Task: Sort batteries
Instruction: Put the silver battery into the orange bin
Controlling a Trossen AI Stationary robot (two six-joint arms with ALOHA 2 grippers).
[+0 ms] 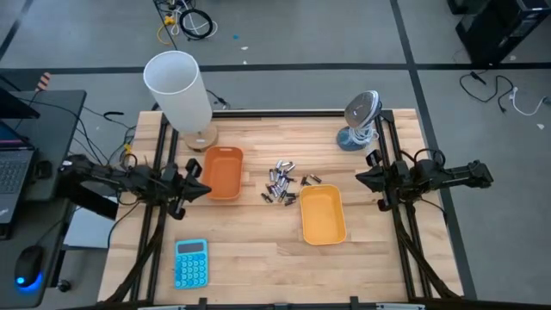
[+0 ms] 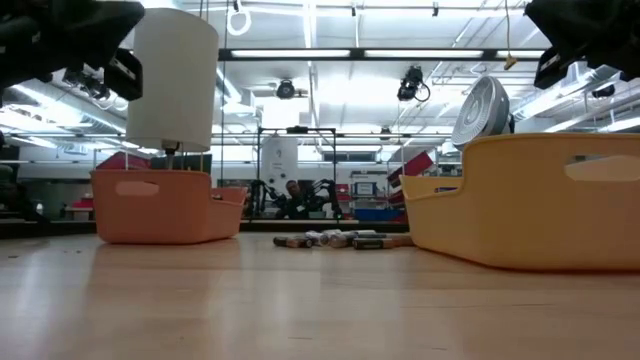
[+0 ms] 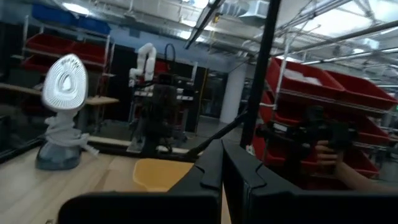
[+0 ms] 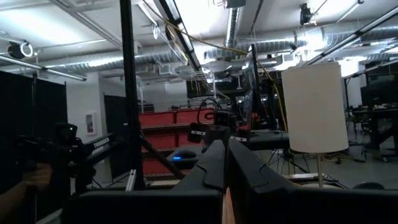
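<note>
Several small batteries [image 1: 284, 182], silvery and dark, lie in a loose heap on the wooden table between an orange tray [image 1: 221, 173] and a yellow tray [image 1: 323, 214]; the low view shows them lying on their sides [image 2: 340, 240]. My left gripper [image 1: 205, 189] hovers shut above the table's left side, by the orange tray. My right gripper [image 1: 360, 178] hovers shut at the right side, past the yellow tray. Both point slightly upward, fingers together [image 3: 222, 177] [image 4: 225, 168], with nothing between them.
A white lamp [image 1: 181, 90] stands at the far left of the table and a small grey fan [image 1: 360, 120] at the far right. A blue calculator [image 1: 190, 263] lies near the front left. A laptop and a mouse sit off the table's left side.
</note>
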